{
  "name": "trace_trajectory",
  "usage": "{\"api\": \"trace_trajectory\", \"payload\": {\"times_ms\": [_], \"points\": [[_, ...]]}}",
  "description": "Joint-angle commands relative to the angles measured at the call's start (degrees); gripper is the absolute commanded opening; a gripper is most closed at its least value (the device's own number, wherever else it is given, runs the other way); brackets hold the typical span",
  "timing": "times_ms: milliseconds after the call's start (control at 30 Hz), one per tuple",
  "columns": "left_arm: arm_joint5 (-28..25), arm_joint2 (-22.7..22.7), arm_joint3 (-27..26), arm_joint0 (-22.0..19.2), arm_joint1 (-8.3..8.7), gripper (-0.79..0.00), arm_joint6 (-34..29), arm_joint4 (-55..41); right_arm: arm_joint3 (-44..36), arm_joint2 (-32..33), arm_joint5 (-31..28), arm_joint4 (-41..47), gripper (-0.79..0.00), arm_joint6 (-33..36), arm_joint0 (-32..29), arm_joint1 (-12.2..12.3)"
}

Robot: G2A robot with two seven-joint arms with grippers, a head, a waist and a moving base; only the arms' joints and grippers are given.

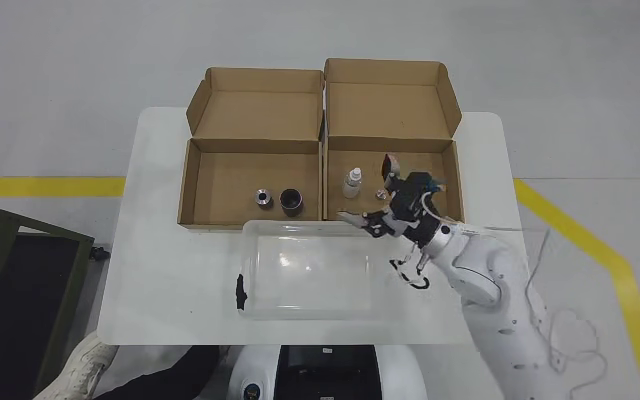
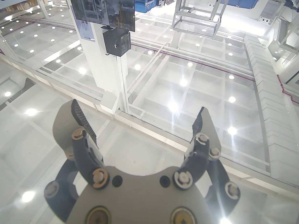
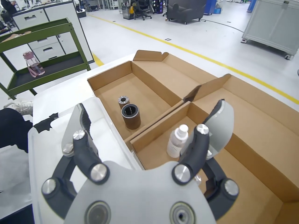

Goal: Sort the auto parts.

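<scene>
- Two cardboard boxes sit side by side at upper centre of the top view, the left box and the right box. A clear tray lies just below them on the table.
- Sorted into the left box: a silver cylinder and a dark cylinder, upright and just beside each other.
- Sorted into the right box: a white bottle, upright near the left wall. A smaller part lies beside it, too small to identify.
- Released and bare, the right gripper hangs over the right box's lower wall, close to the bottle.
- Likewise released and bare, the left gripper points at the ceiling.
- Step in hand (judged): work at the right box with nothing grasped. Travel vertically near the box, since a sideways sweep could topple the bottle or snag the cardboard wall. Spread fingers should pass above the wall, then over the tray rather than across the left box.
</scene>
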Motion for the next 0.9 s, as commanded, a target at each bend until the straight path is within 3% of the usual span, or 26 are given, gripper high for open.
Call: {"api": "trace_trajectory", "payload": {"times_ms": [0, 267, 467, 867], "points": [[0.0, 0.0, 0.0, 0.0, 0.00, 0.000, 0.0, 0.0, -0.3, 2.1, -0.2, -0.2, 0.000, -1.5, -1.9, 0.3], [0.0, 0.0, 0.0, 0.0, 0.00, 0.000, 0.0, 0.0, -1.7, 9.7, 0.6, -1.0, 0.000, -8.4, -9.3, 1.3], [0.0, 0.0, 0.0, 0.0, 0.00, 0.000, 0.0, 0.0, -4.4, 15.2, 4.0, -2.7, 0.000, -15.4, -18.0, 1.7], [0.0, 0.0, 0.0, 0.0, 0.00, 0.000, 0.0, 0.0, -9.5, 21.6, 9.1, -5.9, 0.000, -25.5, -31.5, 1.9]]}}
